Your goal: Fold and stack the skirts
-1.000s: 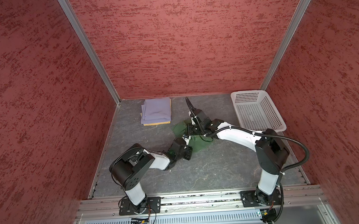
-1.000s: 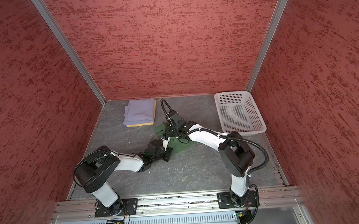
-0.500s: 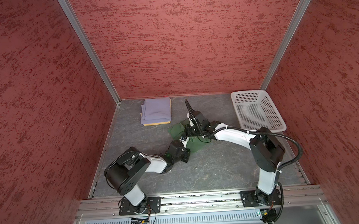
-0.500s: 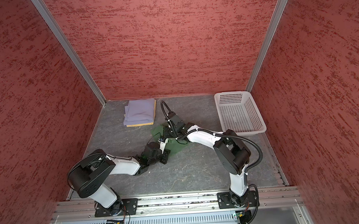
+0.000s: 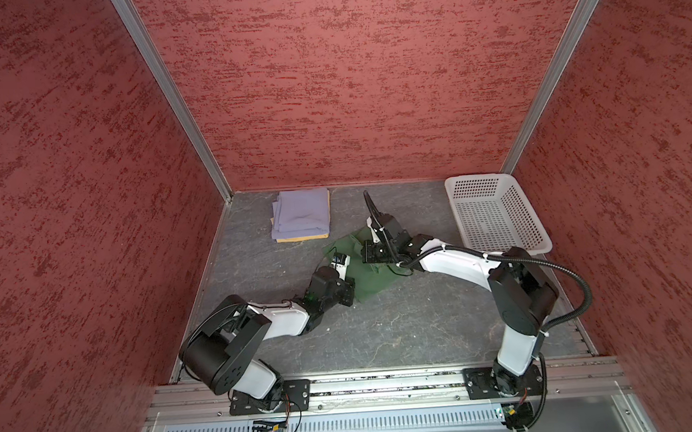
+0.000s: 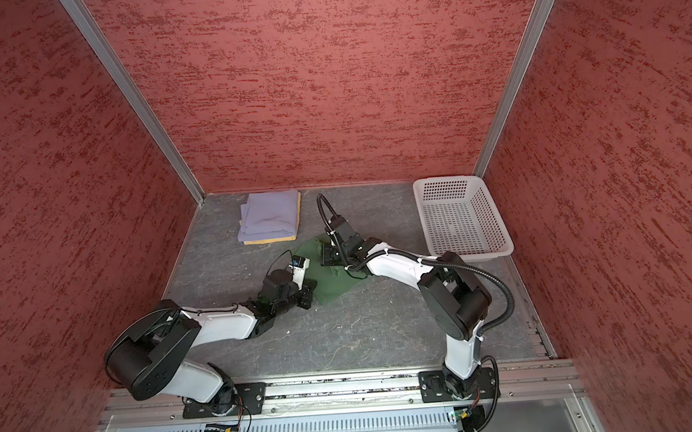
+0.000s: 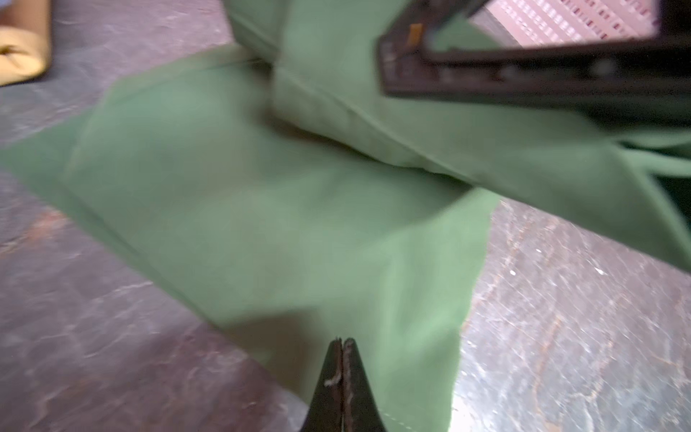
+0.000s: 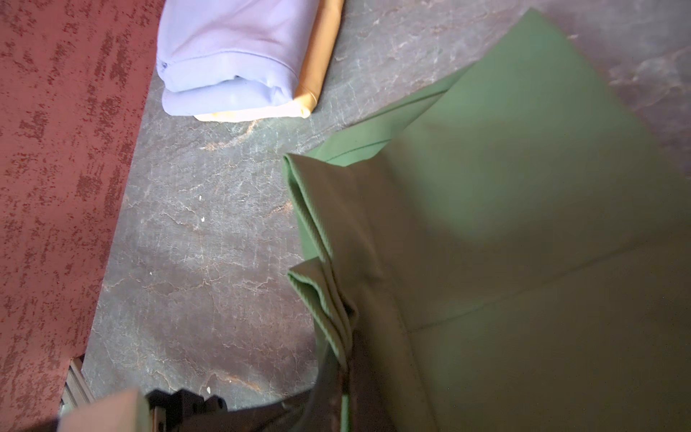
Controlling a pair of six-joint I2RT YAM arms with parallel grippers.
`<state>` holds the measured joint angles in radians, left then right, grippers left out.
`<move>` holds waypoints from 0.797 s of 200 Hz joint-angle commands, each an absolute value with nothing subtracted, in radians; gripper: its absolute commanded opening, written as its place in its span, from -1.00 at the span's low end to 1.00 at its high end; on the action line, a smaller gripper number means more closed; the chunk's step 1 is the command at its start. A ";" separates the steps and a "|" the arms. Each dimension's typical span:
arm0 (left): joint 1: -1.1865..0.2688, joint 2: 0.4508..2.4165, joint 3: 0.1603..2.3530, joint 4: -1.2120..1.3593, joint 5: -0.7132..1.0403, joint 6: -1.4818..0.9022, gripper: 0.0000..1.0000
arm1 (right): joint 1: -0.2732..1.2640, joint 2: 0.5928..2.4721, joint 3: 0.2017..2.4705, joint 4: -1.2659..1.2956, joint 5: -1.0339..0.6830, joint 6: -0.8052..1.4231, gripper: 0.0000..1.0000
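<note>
The dark green skirt [image 5: 376, 279] [image 6: 334, 286] lies partly folded mid-table, shown close in the left wrist view [image 7: 261, 209]. My right gripper [image 5: 367, 254] [image 8: 346, 374] is shut on its bunched, ribbed waistband edge [image 8: 321, 291], and cloth hides most of the fingers. Beside the skirt's left edge, my left gripper [image 5: 352, 293] [image 7: 341, 342] is shut, its tips over the cloth with nothing visible between them. At the back left, the folded lavender skirt [image 5: 300, 214] [image 8: 232, 56] rests on the folded mustard yellow skirt [image 5: 302, 238] [image 8: 321, 48].
A white perforated basket [image 5: 521, 217] [image 6: 446, 181] stands at the back right against the wall. Red textured walls close in the left, back and right sides. A metal rail [image 5: 389, 383] carrying both arm bases runs along the front edge.
The green skirt has stayed about in place with the right gripper. The left arm's shoulder has dropped and swung left, while its gripper stays by the skirt's left edge.
</note>
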<state>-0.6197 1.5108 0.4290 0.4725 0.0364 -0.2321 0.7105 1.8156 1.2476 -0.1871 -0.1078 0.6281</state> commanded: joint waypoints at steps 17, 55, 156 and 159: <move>-0.550 1.550 0.398 0.559 0.074 -0.270 -0.90 | 0.709 1.777 1.229 -0.146 -0.109 0.611 -1.00; -0.548 1.636 0.397 0.623 0.082 -0.295 -0.91 | 0.723 1.775 1.230 -0.142 -0.121 0.598 -1.00; -0.561 1.701 0.398 0.673 0.100 -0.313 -0.92 | 0.794 1.798 1.254 -0.087 -0.136 0.628 -1.00; -0.561 1.701 0.397 0.674 0.100 -0.312 -0.92 | 0.796 1.804 1.257 -0.087 -0.136 0.631 -1.00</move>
